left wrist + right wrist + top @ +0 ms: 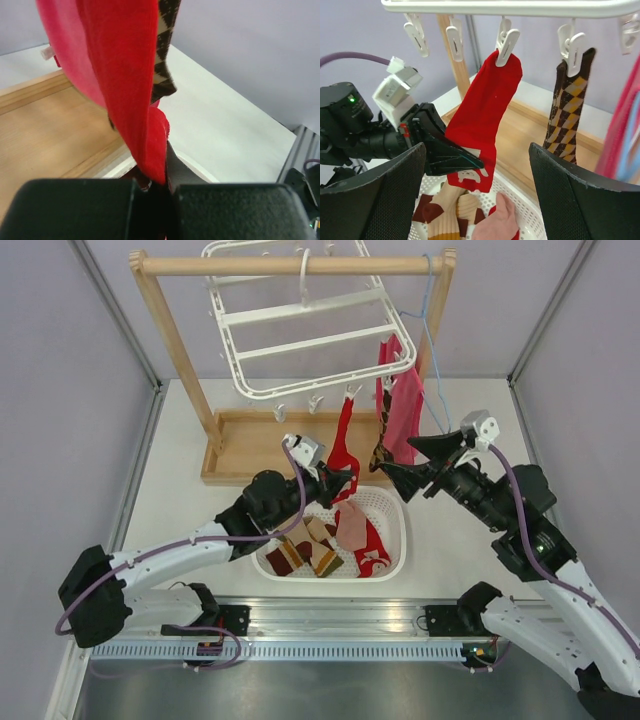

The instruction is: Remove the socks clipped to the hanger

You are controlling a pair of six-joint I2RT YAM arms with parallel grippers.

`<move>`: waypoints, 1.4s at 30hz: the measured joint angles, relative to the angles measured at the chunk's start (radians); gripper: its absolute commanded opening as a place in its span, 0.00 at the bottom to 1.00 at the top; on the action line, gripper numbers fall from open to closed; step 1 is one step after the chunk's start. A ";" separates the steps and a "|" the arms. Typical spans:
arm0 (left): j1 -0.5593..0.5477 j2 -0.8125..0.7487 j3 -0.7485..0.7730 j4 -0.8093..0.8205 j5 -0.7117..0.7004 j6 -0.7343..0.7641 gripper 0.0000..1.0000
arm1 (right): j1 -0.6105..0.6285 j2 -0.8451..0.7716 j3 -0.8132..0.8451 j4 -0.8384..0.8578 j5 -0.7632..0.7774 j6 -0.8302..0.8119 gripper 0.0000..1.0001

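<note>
Smooth white tabletop (pixel 450 540), left pincer (pixel 166 186) clamped on soft red sock (pixel 482 107), right pincer (pixel 400 460) wide apart

White-and-black arms (pixel 170 562), purple cables (pixel 299 485)

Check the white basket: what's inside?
Brown-and-cream patterned socks, a pale pink sock, a red sock with white marks. Anything beneath them, or under the left arm, is hidden.

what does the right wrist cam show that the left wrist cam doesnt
Only right wrist: the hanger clips, one holding the red sock by its top, and the socks lying in the basket below. Only left wrist: the ribbed grey rail at right. Both: the red sock, the left gripper shut on its lower part, the brown diamond sock, the wooden rack base.
</note>
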State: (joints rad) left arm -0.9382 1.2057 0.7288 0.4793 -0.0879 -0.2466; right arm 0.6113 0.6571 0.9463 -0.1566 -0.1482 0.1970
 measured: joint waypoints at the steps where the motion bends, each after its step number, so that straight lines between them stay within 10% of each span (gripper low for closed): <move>1: 0.000 -0.026 0.000 -0.017 0.025 -0.002 0.02 | 0.000 0.032 0.005 0.020 -0.023 0.013 0.87; 10: -0.002 -0.101 -0.034 -0.089 0.085 -0.033 0.02 | 0.009 0.212 0.089 0.107 -0.058 0.088 0.86; 19: -0.105 -0.034 -0.020 -0.136 -0.140 -0.021 0.02 | 0.071 0.256 0.209 0.146 0.062 0.104 0.85; 42: -0.251 0.063 0.078 -0.183 -0.616 0.103 0.02 | 0.501 0.596 0.477 0.062 0.758 -0.033 0.84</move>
State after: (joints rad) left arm -1.1889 1.2682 0.8070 0.2962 -0.7040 -0.1440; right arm 1.1122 1.2530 1.4231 -0.0948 0.6102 0.1642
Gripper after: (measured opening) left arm 0.029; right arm 0.846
